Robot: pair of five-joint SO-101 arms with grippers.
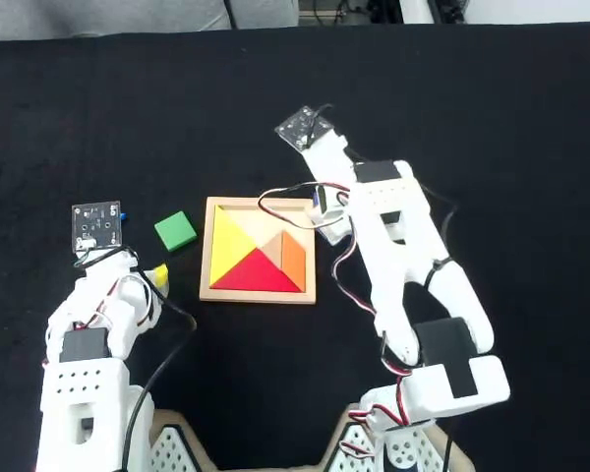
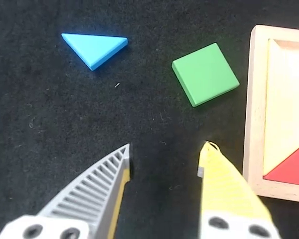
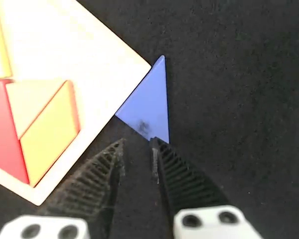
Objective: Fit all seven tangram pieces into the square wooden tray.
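The square wooden tray [image 1: 259, 294] lies mid-table and holds a yellow triangle [image 1: 228, 251], a red triangle [image 1: 258, 272] and an orange piece [image 1: 293, 260]. A dark blue triangle [image 3: 148, 102] lies against the tray's outer edge [image 3: 109, 64]. My right gripper [image 3: 137, 143] hangs just over its near corner, fingers slightly apart and holding nothing. My left gripper [image 2: 164, 149] is open over bare cloth left of the tray [image 2: 254, 109]. Beyond it lie a green square [image 2: 205, 73] and a light blue triangle [image 2: 94, 47]. The green square [image 1: 175, 231] sits left of the tray.
Black cloth covers the table. The right arm [image 1: 413, 275] stretches from the front edge to the tray's far right corner, with cables looped over it. The left arm [image 1: 88, 344] stands at the front left. Open cloth lies beyond the tray.
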